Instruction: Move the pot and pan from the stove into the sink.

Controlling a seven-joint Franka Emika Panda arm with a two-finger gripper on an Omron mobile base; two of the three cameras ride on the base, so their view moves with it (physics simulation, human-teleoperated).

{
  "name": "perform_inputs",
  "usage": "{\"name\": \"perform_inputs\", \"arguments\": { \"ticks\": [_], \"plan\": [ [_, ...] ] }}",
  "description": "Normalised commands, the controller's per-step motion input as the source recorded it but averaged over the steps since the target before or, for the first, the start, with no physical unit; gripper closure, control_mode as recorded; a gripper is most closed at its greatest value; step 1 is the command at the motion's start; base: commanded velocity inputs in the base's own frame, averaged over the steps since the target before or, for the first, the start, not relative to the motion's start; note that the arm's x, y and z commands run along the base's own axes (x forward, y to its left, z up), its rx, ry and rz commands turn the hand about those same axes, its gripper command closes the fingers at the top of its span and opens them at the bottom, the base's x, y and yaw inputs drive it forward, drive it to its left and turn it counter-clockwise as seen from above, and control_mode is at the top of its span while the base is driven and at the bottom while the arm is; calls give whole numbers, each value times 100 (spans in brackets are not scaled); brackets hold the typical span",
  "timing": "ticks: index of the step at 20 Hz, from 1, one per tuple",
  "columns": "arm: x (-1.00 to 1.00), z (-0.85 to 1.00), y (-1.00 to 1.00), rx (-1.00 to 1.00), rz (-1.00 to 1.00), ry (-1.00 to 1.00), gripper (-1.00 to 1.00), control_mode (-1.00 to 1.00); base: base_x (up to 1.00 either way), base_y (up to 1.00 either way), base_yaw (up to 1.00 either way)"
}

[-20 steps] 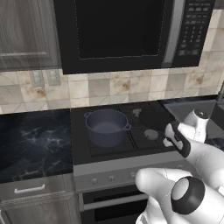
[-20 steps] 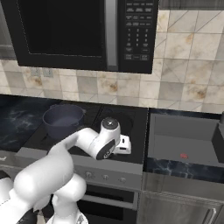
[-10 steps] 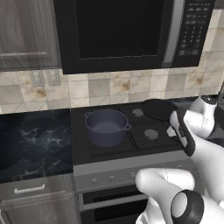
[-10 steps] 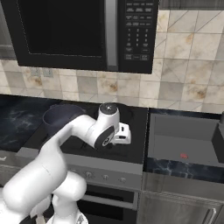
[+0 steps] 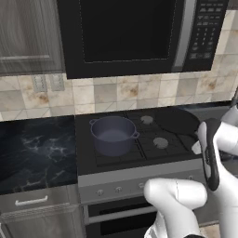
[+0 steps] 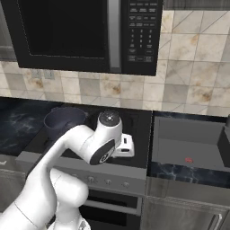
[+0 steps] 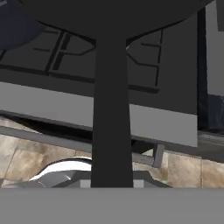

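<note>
The gripper clamps the flat black pan's [image 5: 177,120] long handle [image 7: 111,113], seen centre-frame in the hand view; the round blue-grey pot [image 5: 113,135] sits mid-left on the stove [image 5: 116,160].

Obstacles: pot [image 5: 113,135] on the stove [image 5: 139,160] at 9 o'clock of the raised pan [image 5: 176,121]; microwave [image 5: 139,35] overhead at 12. Free room: sink [image 6: 188,146] basin at 3 o'clock, open above.

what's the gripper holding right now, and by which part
The pan, gripped by its long handle and lifted above the stove.
</note>
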Motion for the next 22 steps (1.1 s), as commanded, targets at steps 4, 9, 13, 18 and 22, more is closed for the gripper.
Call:
{"name": "perform_inputs", "arguments": {
  "ticks": [4, 9, 13, 18, 22],
  "plan": [
    [-77, 1, 0, -3, 16, -14, 100, -100, 0, 0, 0],
    [-45, 21, 1, -1, 13, -16, 100, -100, 0, 0, 0],
    [-2, 0, 0, 0, 0, -2, 100, -100, 0, 0, 0],
    [0, 0, 0, 0, 0, 0, 100, -100, 0, 0, 0],
    [0, 0, 0, 0, 0, 0, 100, -100, 0, 0, 0]
  ]
}}
